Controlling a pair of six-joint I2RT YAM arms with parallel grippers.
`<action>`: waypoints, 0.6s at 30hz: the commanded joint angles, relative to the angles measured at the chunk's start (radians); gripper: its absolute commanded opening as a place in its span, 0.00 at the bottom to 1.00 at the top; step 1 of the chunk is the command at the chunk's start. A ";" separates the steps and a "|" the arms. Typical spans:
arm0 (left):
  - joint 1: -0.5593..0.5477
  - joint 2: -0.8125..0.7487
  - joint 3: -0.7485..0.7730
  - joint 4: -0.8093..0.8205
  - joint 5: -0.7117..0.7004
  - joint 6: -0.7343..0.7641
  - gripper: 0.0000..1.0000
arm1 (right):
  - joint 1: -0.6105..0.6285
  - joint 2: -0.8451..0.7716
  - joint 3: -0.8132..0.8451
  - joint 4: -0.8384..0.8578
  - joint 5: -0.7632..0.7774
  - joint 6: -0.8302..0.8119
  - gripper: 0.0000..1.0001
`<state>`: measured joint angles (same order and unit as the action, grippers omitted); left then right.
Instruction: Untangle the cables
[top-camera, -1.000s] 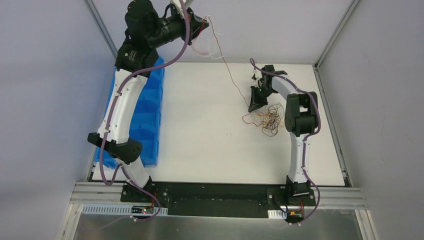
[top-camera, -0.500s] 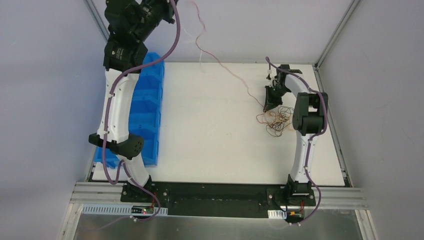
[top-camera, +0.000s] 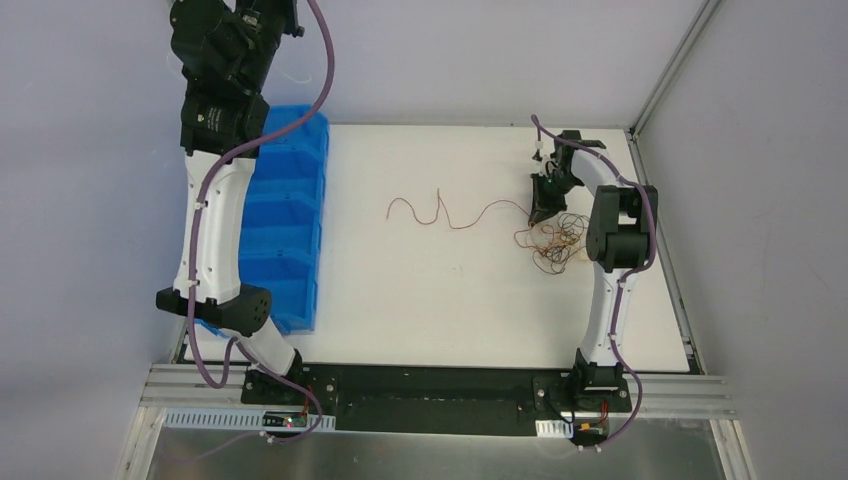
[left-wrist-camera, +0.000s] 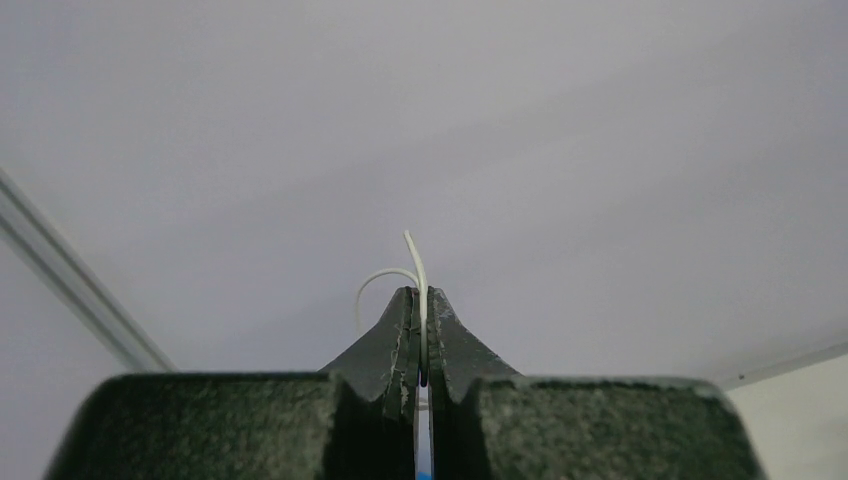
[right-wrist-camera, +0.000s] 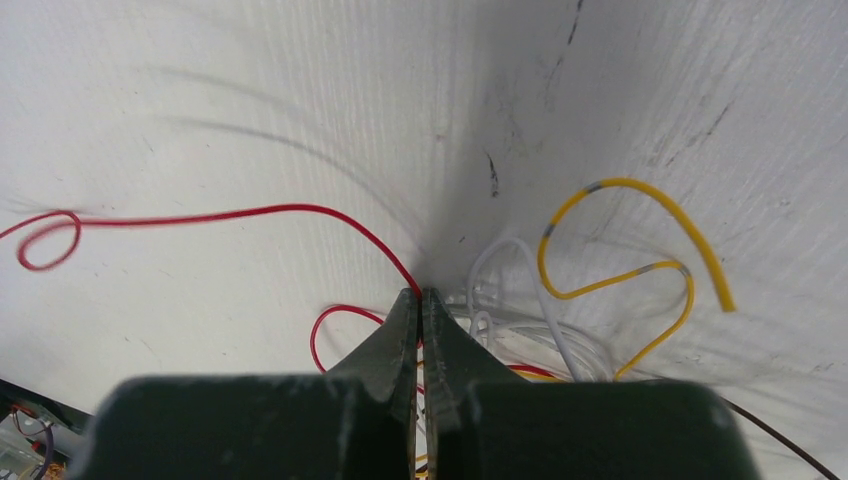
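The cables (top-camera: 555, 240) lie as a small tangle on the white table, on its right side. One red wire (top-camera: 450, 215) trails left from the tangle across the table. My right gripper (top-camera: 545, 207) points down at the tangle's left edge. In the right wrist view this gripper (right-wrist-camera: 420, 293) is shut, the red wire (right-wrist-camera: 250, 212) running into its tips, with a yellow wire (right-wrist-camera: 620, 275) and white wires (right-wrist-camera: 520, 290) beside it. My left gripper (top-camera: 287, 18) is raised high at the back left. It (left-wrist-camera: 420, 292) is shut on a thin white wire (left-wrist-camera: 412, 265).
A row of blue bins (top-camera: 290, 200) stands along the table's left edge, under the left arm. Grey walls with metal corner posts (top-camera: 665, 65) close in the table on three sides.
The left arm swung up and to the left. The red wire that hung stretched in the air from it to the tangle now lies on the table. The right gripper shifted slightly right, then held still.
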<state>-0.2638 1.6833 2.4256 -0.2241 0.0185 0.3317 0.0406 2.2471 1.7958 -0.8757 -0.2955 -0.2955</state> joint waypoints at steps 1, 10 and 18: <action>0.090 -0.112 -0.135 0.009 -0.063 -0.074 0.00 | -0.008 -0.008 -0.037 -0.059 0.031 -0.042 0.00; 0.435 -0.224 -0.449 -0.084 0.215 -0.327 0.00 | -0.009 -0.030 -0.045 -0.081 -0.040 -0.046 0.00; 0.570 -0.196 -0.671 -0.016 0.368 -0.355 0.00 | -0.006 -0.031 -0.024 -0.127 -0.104 -0.053 0.00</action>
<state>0.2649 1.4864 1.8088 -0.3115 0.2840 0.0162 0.0349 2.2391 1.7702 -0.9394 -0.3645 -0.3244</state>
